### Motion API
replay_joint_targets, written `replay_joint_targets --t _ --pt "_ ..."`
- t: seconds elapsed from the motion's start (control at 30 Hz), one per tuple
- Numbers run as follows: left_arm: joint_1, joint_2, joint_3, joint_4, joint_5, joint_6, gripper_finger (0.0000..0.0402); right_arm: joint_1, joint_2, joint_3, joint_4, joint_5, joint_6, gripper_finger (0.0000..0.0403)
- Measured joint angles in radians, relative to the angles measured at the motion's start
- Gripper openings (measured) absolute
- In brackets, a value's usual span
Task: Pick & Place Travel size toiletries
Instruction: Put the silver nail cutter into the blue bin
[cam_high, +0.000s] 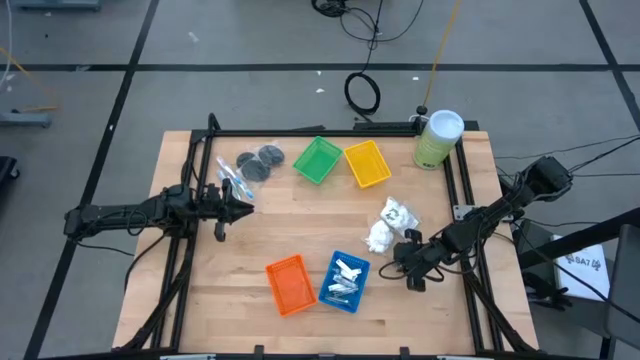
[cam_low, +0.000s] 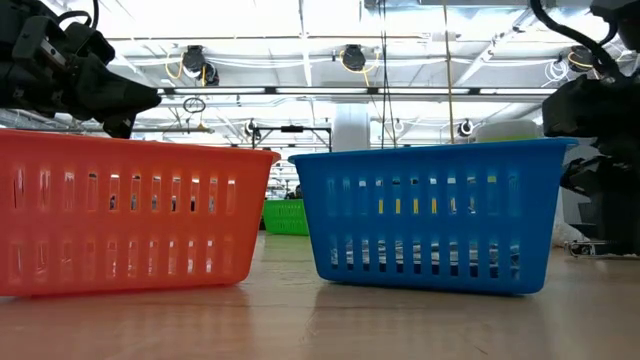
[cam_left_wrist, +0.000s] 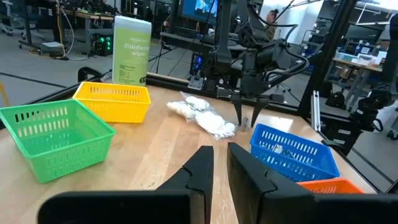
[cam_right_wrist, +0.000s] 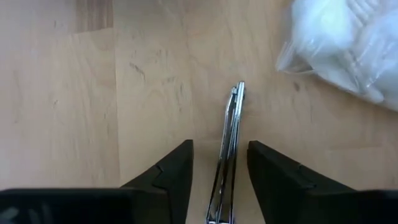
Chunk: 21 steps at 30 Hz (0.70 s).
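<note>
Looking from above, the pale wooden worktop (cam_high: 250, 235) stands on grey floor; the blue tray (cam_high: 344, 281) holds silver tubes, white packets (cam_high: 390, 224) lie nearby. Left gripper (cam_high: 238, 205) slightly open, empty. Right wrist: right gripper (cam_right_wrist: 220, 163) jaws parted around silver tweezers (cam_right_wrist: 228, 149).

A robotics lab or workshop: a wooden table (cam_high: 300, 225) on black framing stands on grey floor tiles, cables (cam_high: 362, 92) trail beyond its far edge, and ceiling strip lights, monitors (cam_left_wrist: 205, 6) and equipment racks fill the room behind.
</note>
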Motion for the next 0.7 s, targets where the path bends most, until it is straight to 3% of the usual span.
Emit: replay_joint_targets --t 0.37,0.7 --pt "0.000 0.000 0.000 0.000 0.000 0.000 0.0044 0.047 0.001 0.000 -0.074 -0.018 0.144 0.0116" --pt "0.000 0.000 0.000 0.000 0.000 0.000 0.0044 0.073 0.001 -0.001 -0.067 0.035 0.231 0.0033"
